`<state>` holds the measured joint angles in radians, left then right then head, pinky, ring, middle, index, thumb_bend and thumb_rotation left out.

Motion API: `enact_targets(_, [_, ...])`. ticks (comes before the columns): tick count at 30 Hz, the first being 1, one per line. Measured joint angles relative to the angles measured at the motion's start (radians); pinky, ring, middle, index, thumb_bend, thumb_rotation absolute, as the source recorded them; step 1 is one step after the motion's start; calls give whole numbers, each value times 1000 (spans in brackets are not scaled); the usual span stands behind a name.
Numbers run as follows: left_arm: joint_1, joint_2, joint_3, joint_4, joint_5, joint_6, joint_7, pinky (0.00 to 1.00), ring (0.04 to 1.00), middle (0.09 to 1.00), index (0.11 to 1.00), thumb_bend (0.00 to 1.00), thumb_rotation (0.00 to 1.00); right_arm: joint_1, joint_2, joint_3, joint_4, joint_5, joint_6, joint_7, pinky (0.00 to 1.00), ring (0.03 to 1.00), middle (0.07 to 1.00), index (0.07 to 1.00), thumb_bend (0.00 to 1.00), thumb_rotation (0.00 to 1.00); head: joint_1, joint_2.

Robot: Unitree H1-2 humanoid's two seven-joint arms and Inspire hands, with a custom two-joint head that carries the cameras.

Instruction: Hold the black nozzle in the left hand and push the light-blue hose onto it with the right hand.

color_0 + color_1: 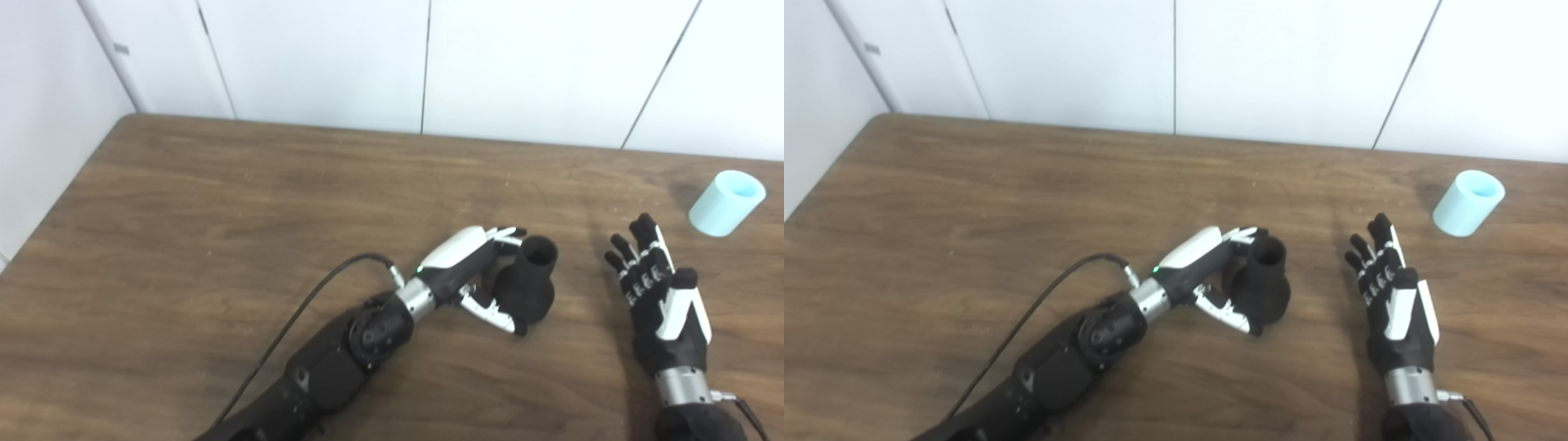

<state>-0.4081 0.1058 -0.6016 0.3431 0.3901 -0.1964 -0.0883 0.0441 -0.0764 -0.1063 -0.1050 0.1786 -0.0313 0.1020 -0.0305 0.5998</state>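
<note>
The black nozzle (pixel 528 282) stands on the wooden table (pixel 245 202) near the middle, its open neck tilted up to the right. My left hand (pixel 474 269) is curled around its left side, fingers at the neck and thumb by the base, not clearly closed on it. The light-blue hose (pixel 727 203), a short wide tube, stands upright at the far right of the table. My right hand (pixel 658 294) is open and empty, fingers spread, between the nozzle and the hose and touching neither.
A black cable (pixel 294 324) runs from my left wrist down along the forearm. White wall panels (pixel 318 61) stand behind the table's far edge. The table's left edge runs diagonally at the left.
</note>
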Motion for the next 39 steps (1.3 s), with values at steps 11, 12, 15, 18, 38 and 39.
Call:
enact_targets(11, [0,15,8,3,-16,-57,-31,1000,965,790,479,522,65,-8,66,47,0,-78,-54,-26,950,971,1000,1000,702,1000,-111,-21])
enact_targets(12, [0,15,10,4,-16,-60,-34,1000,965,791,479,522,65,-8,69,49,0,-85,-55,-28,951,972,1000,1000,709,1000,-117,-23])
enact_targets(15, [0,15,15,7,-16,-75,-44,1000,965,791,479,522,65,-9,77,52,1,-95,-55,-35,948,969,1000,1000,716,1000,-131,-28])
enact_targets(18, [0,16,18,11,-16,-90,-49,1000,961,789,479,522,64,-11,87,53,3,-104,-55,-44,943,962,1000,1000,712,1000,-143,-32])
enact_targets(38, [-1,19,42,24,-14,-127,-66,1000,960,789,479,521,64,-13,102,64,6,-130,-55,-63,924,949,1000,1000,712,1000,-151,-45])
enact_targets(39, [-1,19,44,24,-14,-127,-68,1000,960,789,479,521,64,-13,102,64,6,-130,-55,-63,924,949,1000,1000,712,1000,-151,-45])
